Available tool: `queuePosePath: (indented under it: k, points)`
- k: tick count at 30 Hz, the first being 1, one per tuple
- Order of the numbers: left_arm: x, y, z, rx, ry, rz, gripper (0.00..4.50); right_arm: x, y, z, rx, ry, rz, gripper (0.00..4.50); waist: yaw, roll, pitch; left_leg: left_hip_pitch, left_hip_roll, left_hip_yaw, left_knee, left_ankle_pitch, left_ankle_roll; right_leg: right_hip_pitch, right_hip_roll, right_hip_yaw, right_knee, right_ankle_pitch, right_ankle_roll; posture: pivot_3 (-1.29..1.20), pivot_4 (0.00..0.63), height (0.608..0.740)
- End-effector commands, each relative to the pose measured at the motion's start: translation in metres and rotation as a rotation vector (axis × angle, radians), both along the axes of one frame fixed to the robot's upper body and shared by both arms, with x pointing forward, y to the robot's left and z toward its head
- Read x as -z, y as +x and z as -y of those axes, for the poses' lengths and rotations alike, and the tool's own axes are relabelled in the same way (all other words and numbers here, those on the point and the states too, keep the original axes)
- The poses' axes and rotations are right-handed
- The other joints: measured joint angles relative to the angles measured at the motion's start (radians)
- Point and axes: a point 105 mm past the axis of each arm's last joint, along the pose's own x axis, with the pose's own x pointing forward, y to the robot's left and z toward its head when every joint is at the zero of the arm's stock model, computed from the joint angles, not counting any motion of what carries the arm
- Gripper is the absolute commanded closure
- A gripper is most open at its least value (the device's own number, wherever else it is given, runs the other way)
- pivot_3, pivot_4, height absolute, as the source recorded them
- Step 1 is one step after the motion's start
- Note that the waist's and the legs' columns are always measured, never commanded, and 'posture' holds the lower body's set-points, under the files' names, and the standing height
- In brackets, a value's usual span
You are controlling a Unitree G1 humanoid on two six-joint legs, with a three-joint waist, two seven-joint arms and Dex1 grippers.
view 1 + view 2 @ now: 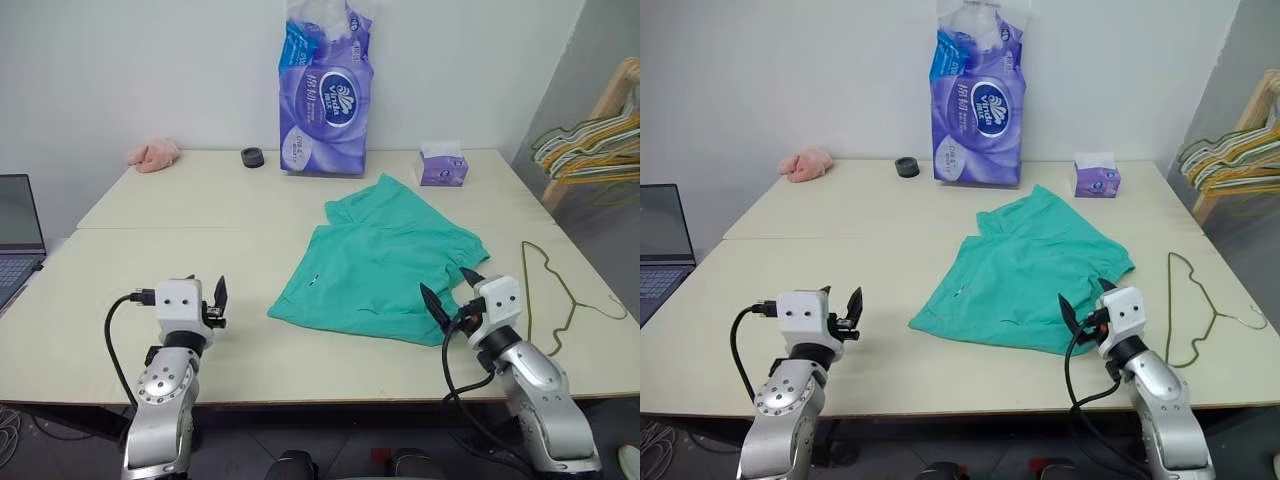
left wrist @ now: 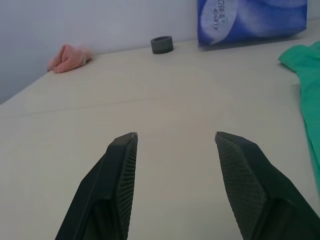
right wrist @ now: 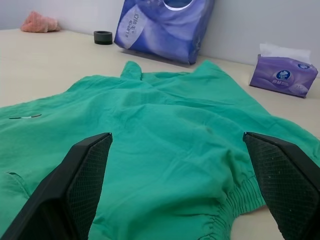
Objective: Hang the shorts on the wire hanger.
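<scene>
- Teal shorts [image 1: 380,265] flat on worktop [image 1: 150,300], wire hanger [image 1: 548,290] beside.
- My right pincer [image 1: 446,290] wide open, empty; left pincer [image 2: 175,145] part open, empty.
- Risk: thin wire slips when pinched.

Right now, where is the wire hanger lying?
In the head views the wire hanger lies flat on the table at the robot's far right, beside the shorts, just beyond the open right gripper.
</scene>
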Motion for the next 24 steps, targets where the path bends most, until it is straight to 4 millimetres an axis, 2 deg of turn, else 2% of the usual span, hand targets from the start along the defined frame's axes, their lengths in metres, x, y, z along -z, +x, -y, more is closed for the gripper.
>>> queuePosePath:
  k: [1, 9, 13, 16, 18, 21, 24]
  points:
    - [-0.018, -0.002, -0.001, -0.01, 0.028, 0.073, 1.89, -0.018, 0.003, -0.005, -0.033, -0.018, 0.066, 0.03, 0.001, 0.0, 0.0, 0.0, 0.0, 0.0, 0.0, 0.0, 0.0, 0.0, 0.0, 0.0, 0.0, 0.0, 0.0, 0.05, 0.0, 0.74]
    - [-0.014, -0.002, 0.007, 0.058, 0.054, 0.055, 1.89, -0.015, 0.002, -0.009, -0.077, -0.035, 0.067, 0.03, 0.005, 0.0, 0.0, 0.0, 0.0, 0.0, 0.0, 0.0, 0.0, 0.0, 0.0, 0.0, 0.0, 0.0, 0.0, 0.04, 0.0, 0.74]
    - [-0.019, -0.008, 0.017, 0.163, -0.015, 0.089, 1.89, -0.013, 0.0, -0.01, -0.1, -0.046, 0.068, 0.03, 0.005, 0.0, 0.0, 0.0, 0.0, 0.001, 0.0, 0.0, 0.0, 0.0, 0.0, 0.0, 0.0, 0.0, 0.0, 0.04, 0.0, 0.74]
    - [-0.02, -0.011, 0.026, 0.255, -0.046, 0.089, 1.36, -0.013, -0.002, -0.014, -0.141, -0.062, 0.069, 0.0, 0.005, 0.0, 0.0, 0.0, 0.0, 0.0, 0.0, 0.0, 0.0, 0.0, 0.0, 0.0, 0.0, 0.0, 0.0, 0.04, 0.0, 0.74]
    - [-0.016, -0.009, 0.029, 0.28, 0.01, 0.055, 0.79, -0.016, -0.004, -0.023, -0.203, -0.075, 0.072, 0.0, 0.004, 0.0, 0.0, 0.0, 0.0, 0.0, 0.0, 0.0, 0.0, 0.0, 0.0, 0.0, 0.0, 0.0, 0.0, 0.03, 0.0, 0.74]
    - [-0.009, -0.004, 0.043, 0.421, 0.089, -0.012, 0.02, -0.017, -0.014, -0.039, -0.367, -0.146, 0.077, 0.0, 0.004, 0.0, 0.0, 0.0, 0.0, 0.001, 0.0, 0.0, 0.0, 0.001, 0.0, 0.0, 0.0, 0.0, 0.0, 0.03, 0.0, 0.74]
    - [-0.001, -0.004, 0.056, 0.566, 0.131, -0.092, 0.02, -0.02, -0.021, -0.043, -0.468, -0.19, 0.063, 0.0, 0.004, 0.0, 0.0, 0.001, 0.0, 0.001, 0.0, 0.0, 0.0, 0.002, 0.0, 0.0, -0.001, 0.0, 0.0, 0.0, 0.0, 0.74]
